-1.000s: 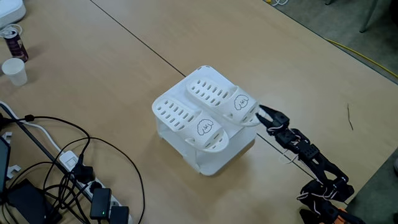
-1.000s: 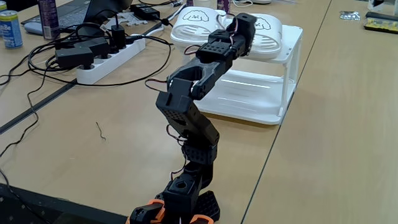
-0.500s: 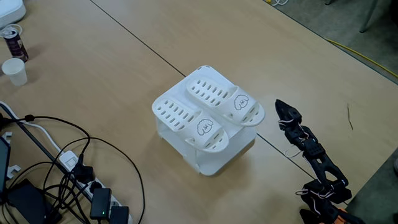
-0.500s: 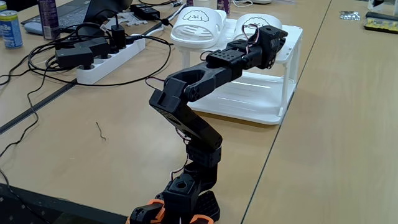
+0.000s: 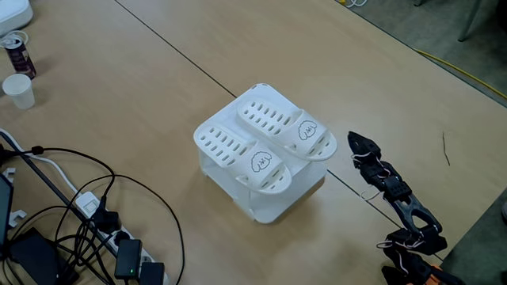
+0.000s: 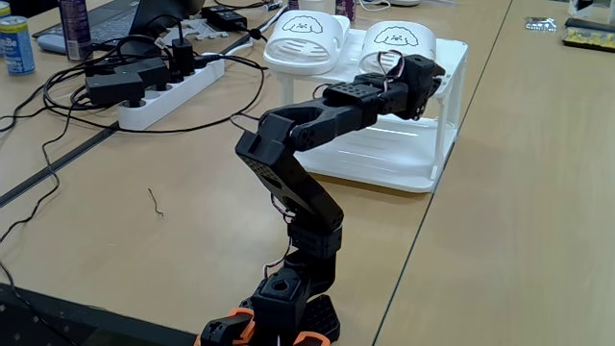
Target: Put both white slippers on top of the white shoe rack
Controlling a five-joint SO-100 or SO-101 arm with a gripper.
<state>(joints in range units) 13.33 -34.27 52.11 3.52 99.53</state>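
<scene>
In a fixed view looking down: white shoe rack (image 5: pixel 261 204) sits mid-frame on the wooden table (image 5: pixel 119 79), both white slippers (image 5: pixel 269 146) lying side by side on its flat top, cartoon-face ends pointing lower right, each overhanging the rack edge a bit. Black arm (image 5: pixel 396 198) comes in from the lower right corner; gripper (image 5: pixel 358 143) is just right of the nearer slipper, apart from it, holding nothing, and whether the jaws are parted or together I can't tell from here. Cable tangle and power strip (image 5: pixel 127 257) lower left, paper cup (image 5: pixel 19 89) and a can (image 5: pixel 17 54) upper left. In a fixed view from behind the arm base: rack (image 6: pixel 423 163) is upper centre, see-through sides, slippers (image 6: pixel 303 37) on top with faces toward the camera. Arm (image 6: pixel 288 183) rises from the bottom centre and bends right, the gripper (image 6: pixel 423 77) in front of the rack's front right side, just below the right slipper, fingertips showing at the gripper's right end. Power strip (image 6: pixel 163 96) with plugs upper left, blue can (image 6: pixel 14 43) at far left edge.
</scene>
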